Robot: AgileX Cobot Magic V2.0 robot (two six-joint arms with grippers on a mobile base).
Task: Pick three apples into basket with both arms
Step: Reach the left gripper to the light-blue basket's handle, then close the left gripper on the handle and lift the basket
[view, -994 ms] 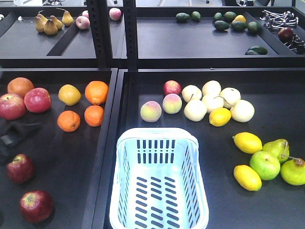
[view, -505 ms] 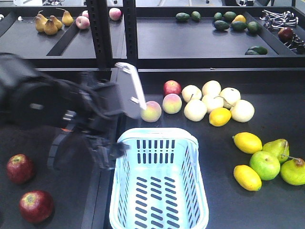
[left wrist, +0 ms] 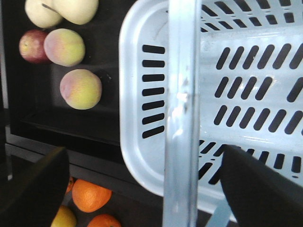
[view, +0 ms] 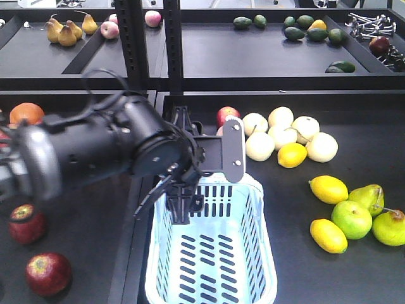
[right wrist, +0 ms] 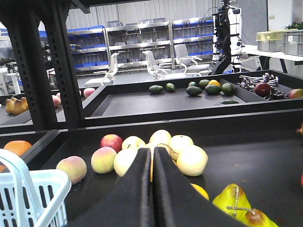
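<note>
**Left arm swings over the basket, but no apple has gone in**

My left arm (view: pixel 95 149), earlier only a dark sliver at the edge of the left tray (view: pixel 88 253), now stretches across the front view. My left pincer (left wrist: pixel 144 158) hangs over the far left corner of the basket (view: pixel 212 266). Its fingers (left wrist: pixel 33 194) stand wide apart with no fruit between them. The wrist view shows a pale upright bar, which I take for the hoop handle (left wrist: pixel 182 118), and the basket's slotted floor, bare as far as I can see. The basket has not shifted in the right tray (view: pixel 304 272).

Two of the dark red apples lie where they were in the left tray, one (view: pixel 25 225) partly tucked under my arm and the other (view: pixel 47 273) nearer the front. A third dark red apple (view: pixel 226 115) sits beyond the basket, just beside the pale fruit (view: pixel 278 133) and partly hidden by my wrist. My right pincer (right wrist: pixel 152 189) is pressed closed on nothing, low over the right tray and facing that same heap.

I judge that the sweep has delivered nothing, so all three apples are still to fetch. The third apple looks the handiest for my right arm.
</note>
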